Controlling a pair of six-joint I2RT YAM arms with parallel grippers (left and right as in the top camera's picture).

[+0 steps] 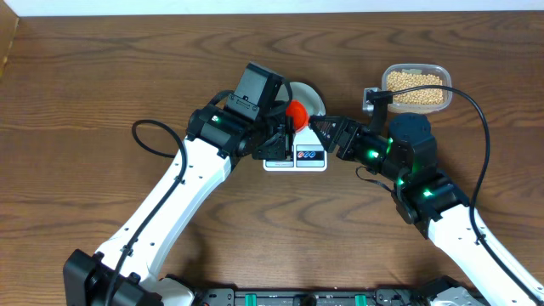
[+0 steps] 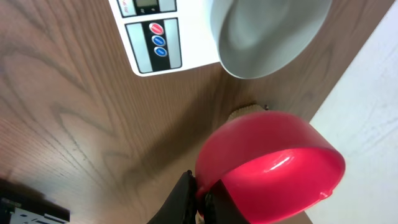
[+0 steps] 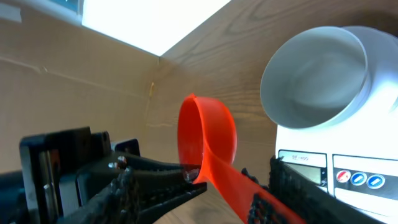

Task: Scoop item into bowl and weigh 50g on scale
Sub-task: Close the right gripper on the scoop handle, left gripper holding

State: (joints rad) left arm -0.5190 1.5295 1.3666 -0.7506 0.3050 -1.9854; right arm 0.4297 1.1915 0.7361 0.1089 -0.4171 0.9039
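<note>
Overhead: the beans (image 1: pixel 415 87) all sit in the tub (image 1: pixel 416 67) by your worktop's (image 1: pixel 85 76) far edge, with the bowl (image 1: pixel 313 98) on the scale (image 1: pixel 297 160). Left wrist: left gripper (image 2: pixel 200 202) pinches the empty red scoop (image 2: pixel 273 165). Right wrist: right gripper (image 3: pixel 241 188) spread either side of it. Nothing scooped yet.

scale (image 1: pixel 310 158): overhead, largely under left arm (image 1: pixel 208 166) and bowl (image 1: pixel 316 99); display digits unreadable.
bowl: overhead, much of it clear of arm; top edge cuts it in left wrist view.
scoop (image 3: pixel 208 143): handle end cut by bottom edge, right wrist view.
beans (image 1: pixel 415 85): too small to separate.
</note>
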